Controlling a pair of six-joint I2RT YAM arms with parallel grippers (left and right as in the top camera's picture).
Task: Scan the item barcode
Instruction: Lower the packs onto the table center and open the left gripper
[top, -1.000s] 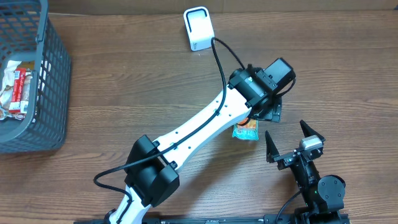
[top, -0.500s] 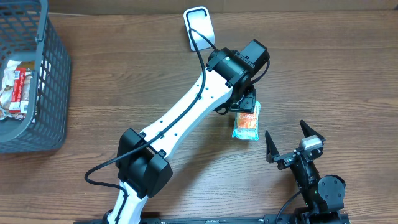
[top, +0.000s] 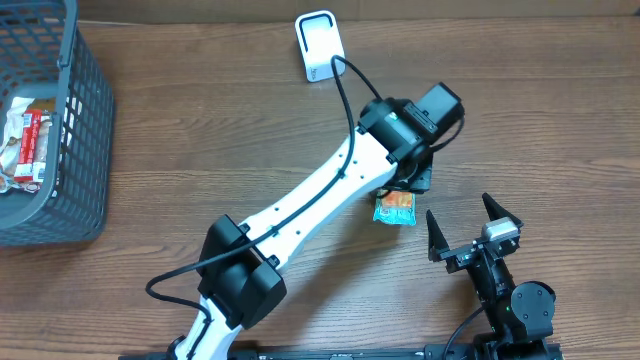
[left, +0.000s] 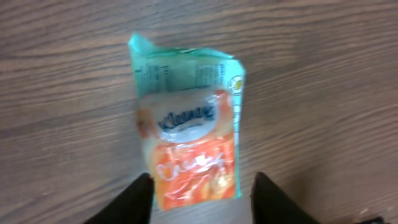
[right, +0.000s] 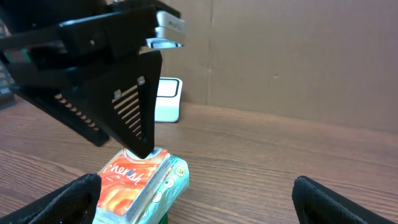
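Right gripper: nearest to my base, my right gripper (top: 459, 207) sits at 4 o'clock from the table's middle. Its two dark fingers are spread wide with nothing between them, and they point toward 12 o'clock.

Item: the tissue pack (left: 189, 137) lies flat on the wooden table (top: 200, 120), just beyond my right fingers at about their 10 o'clock. It is a soft packet with "Kleenex" on a white patch. One end is teal with small print and the other is orange.

Left gripper: my left gripper (left: 200, 180) hangs right over the pack. The jaws stand part-way apart, both dark fingers well above the pack. The wrist view shows each tip clear of the wrapper. They neither press it nor flank it. The pack rests on the wood.

Left arm: the white arm reaches from 7 o'clock across the table to the pack, with a black cable (top: 350, 100) looping above it.

Scanner: the white scanner (top: 320, 45) stands at the far edge at 12 o'clock, well apart from the pack and at its 11 o'clock.

Basket: a grey mesh basket (top: 85, 130) sits far off at 10 o'clock with crumpled wrappers (top: 25, 140) inside.
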